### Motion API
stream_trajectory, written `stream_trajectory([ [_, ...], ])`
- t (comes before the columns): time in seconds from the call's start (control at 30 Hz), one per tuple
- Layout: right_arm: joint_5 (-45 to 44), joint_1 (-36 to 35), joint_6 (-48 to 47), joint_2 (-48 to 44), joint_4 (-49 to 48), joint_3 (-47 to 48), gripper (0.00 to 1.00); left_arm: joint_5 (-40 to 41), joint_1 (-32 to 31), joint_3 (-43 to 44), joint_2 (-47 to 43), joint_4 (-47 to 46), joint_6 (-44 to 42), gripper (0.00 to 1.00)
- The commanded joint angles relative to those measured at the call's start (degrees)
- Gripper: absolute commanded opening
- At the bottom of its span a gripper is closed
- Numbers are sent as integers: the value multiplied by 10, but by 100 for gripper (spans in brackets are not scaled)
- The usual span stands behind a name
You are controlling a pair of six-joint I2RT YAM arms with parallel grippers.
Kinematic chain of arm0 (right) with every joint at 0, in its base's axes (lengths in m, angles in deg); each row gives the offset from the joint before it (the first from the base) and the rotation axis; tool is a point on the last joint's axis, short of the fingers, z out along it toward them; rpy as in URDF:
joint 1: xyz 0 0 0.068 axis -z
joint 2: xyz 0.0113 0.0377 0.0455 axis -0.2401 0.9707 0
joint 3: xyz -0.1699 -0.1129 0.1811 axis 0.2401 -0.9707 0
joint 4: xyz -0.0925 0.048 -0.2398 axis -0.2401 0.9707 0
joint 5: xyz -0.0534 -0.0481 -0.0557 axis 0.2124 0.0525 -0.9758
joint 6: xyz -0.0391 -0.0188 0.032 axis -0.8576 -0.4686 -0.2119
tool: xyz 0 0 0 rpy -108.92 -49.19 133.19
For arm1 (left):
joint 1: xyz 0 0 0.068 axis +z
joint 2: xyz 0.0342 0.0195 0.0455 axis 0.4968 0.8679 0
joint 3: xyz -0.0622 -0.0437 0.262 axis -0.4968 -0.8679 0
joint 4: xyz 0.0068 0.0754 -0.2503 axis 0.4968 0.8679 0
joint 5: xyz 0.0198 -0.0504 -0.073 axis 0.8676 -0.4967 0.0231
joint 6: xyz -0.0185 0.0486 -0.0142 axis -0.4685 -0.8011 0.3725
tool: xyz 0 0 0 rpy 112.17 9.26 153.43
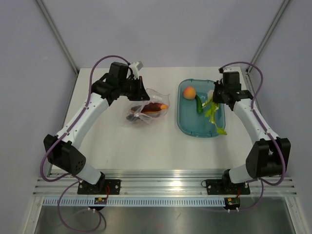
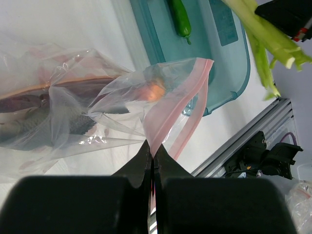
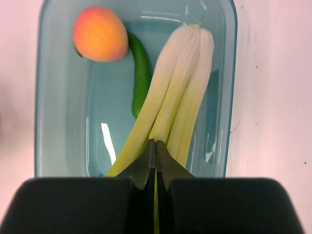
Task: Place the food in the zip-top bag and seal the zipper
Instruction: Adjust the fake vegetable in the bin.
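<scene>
My left end effector (image 2: 153,148) pinches the pinkish-red zipper strip (image 2: 187,107) of the crinkly clear plastic bag (image 1: 146,111), mid-frame. The orange-red curved wedge (image 1: 157,107) is inside. My right end effector (image 3: 155,146) is clamped on the light green stalks (image 3: 175,92) in the teal oblong tray (image 3: 58,146). Still to bag: the round orange peach (image 3: 100,33) and the dark green chili (image 3: 141,73). The bag is not yet sealed.

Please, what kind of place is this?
Probably a robotics lab test cell: two robot arms bolted to an aluminium rail by a white table, plain grey panels around, and a toy peach in a teal tray.
</scene>
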State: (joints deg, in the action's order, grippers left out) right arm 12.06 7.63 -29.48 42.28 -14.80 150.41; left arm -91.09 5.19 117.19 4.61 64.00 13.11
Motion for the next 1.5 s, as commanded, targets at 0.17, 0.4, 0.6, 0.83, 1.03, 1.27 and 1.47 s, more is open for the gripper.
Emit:
stream_trajectory([
  [0.17,124,-30,-62,-37,-82,-41,0,-16,3,-4,-22,-37,3,0],
  [0.4,230,-33,-25,35,2,28,0,-14,3,-6,-20,-33,0,0],
  [0.6,340,-34,101,53,15,55,16,-15,3,-6,-19,-32,1,0],
  [0.83,265,-33,53,32,82,65,47,-15,3,-13,-21,-35,1,0],
  [1.03,91,-33,25,36,144,64,48,-20,3,-17,-23,-38,4,0],
  [1.27,-4,-78,-12,5,118,3,66,-17,3,-18,-27,-35,4,0],
  [1.47,-53,-131,-145,-97,-20,-125,60,-13,3,-22,-29,-35,3,0],
])
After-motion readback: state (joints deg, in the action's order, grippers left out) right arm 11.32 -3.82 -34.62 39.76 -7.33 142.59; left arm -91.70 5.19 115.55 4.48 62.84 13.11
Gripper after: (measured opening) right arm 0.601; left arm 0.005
